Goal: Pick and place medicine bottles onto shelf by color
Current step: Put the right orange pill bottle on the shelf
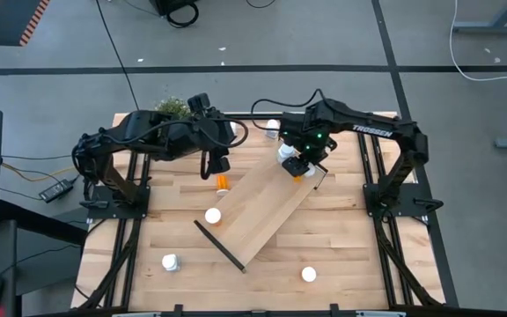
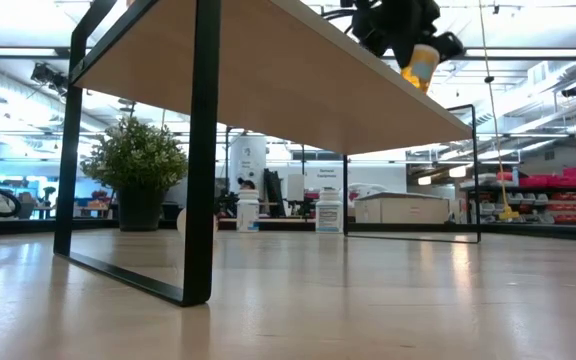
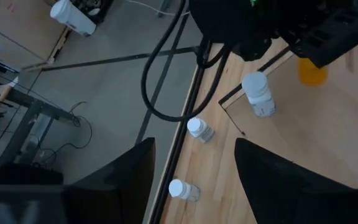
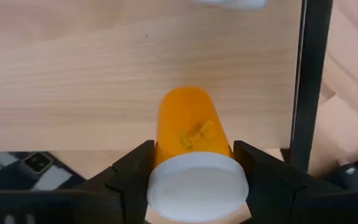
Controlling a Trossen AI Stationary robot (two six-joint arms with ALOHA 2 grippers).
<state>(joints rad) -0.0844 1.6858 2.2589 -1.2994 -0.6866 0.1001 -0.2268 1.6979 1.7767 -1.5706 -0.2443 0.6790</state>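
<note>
While the table [image 1: 341,238] carries the whole job, the shelf [image 1: 267,207] lies slantwise across its middle, and the step in hand looks like setting an orange bottle [image 4: 191,140] onto the shelf's far right end. The right gripper [image 1: 299,165] hangs there, its fingers closed snugly on that bottle just under the white cap. I judge the next move calls for lowering it upright beside the white bottle [image 1: 286,151] already at that end, then letting go. The left gripper [image 1: 219,163] waits above another orange bottle [image 1: 223,181] near the shelf's left edge, its fingers parted and holding nothing. Only the right wrist view shows the grip itself; only the high view shows loose bottles at the near side [image 1: 309,274].
</note>
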